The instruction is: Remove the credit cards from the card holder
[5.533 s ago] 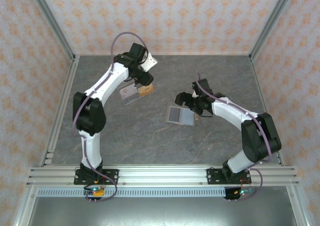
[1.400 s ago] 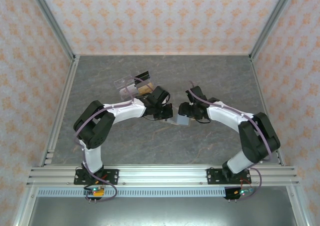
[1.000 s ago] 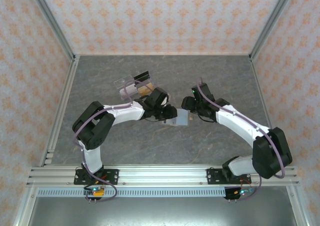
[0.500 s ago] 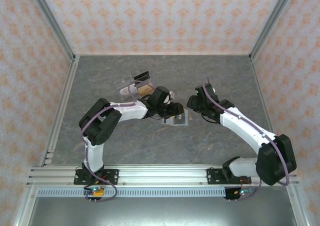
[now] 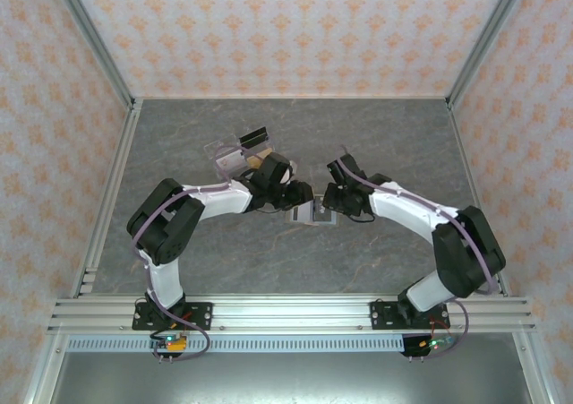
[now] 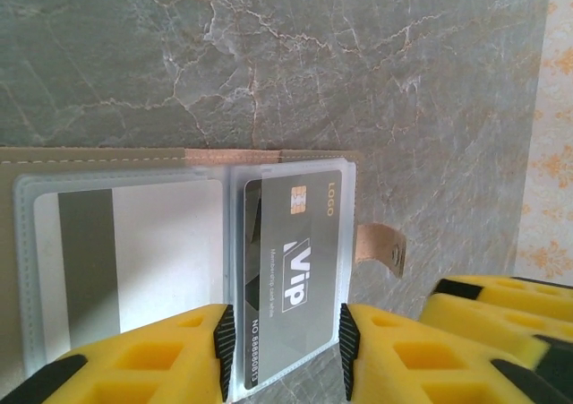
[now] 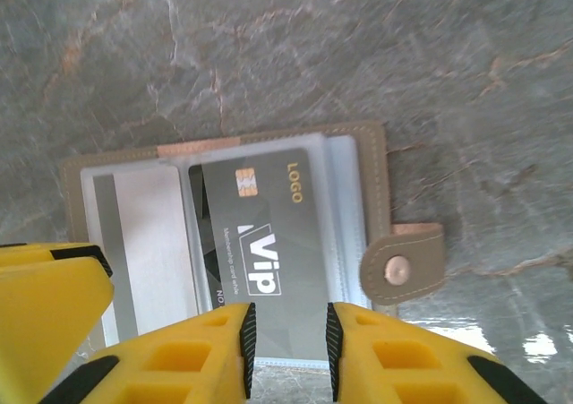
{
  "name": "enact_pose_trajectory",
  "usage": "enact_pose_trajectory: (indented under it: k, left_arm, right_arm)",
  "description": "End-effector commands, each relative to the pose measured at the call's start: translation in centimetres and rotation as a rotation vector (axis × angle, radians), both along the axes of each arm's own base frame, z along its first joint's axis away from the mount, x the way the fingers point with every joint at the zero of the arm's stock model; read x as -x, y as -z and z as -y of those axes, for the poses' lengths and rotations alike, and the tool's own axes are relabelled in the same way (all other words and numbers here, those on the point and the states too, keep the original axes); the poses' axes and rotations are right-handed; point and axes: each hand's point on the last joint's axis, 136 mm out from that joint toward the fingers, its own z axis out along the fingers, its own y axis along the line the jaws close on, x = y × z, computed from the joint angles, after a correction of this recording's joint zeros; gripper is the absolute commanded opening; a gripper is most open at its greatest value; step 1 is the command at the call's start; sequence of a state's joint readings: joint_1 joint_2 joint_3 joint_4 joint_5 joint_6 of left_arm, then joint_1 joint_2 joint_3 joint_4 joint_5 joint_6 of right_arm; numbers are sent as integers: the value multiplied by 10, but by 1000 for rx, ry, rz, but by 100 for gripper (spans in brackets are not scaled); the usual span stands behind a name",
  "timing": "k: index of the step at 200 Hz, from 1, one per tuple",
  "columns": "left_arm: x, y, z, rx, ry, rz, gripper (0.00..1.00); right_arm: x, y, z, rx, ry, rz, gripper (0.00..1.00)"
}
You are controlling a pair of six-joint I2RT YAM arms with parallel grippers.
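Near the middle of the worktop (image 5: 394, 135), a little toward its near edge, the card holder (image 7: 374, 184) lies open and flat, its snap tab (image 7: 403, 265) sticking out at one side. Both clear sleeves are occupied: a dark grey VIP card (image 7: 255, 234) in one, a white card with a grey stripe (image 6: 134, 261) in the other. Some cards are already out and part of the removal is left to do, though the VIP card sits slightly askew in its sleeve and may be starting to slide.

The left jaws stand apart, their yellow fingers (image 6: 170, 355) flanking the near end of the VIP card without visibly pinching it. The right jaws come at the same card from the opposite side, parted by a narrower gap. Whether they touch it I cannot tell.

Farther toward the far-left corner, clear of the holder, stands a clear tray (image 5: 235, 153) with black and tan cards.
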State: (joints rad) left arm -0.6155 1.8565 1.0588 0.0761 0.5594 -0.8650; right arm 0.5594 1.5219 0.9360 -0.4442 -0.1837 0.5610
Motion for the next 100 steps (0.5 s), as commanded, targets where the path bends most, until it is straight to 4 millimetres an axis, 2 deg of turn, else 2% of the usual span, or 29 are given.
enact_pose_trajectory:
  k: [1, 28, 100]
  left_arm:
    - [4, 2, 1, -28, -7, -1, 36]
    - [6, 7, 5, -33, -1, -15, 31]
    - [6, 14, 11, -16, 8, -33, 25]
  right_arm:
    - [2, 10, -1, 37, -5, -42, 30]
    - [1, 24, 0, 66, 3, -80, 27]
    - [-5, 31, -1, 80, 4, -86, 22]
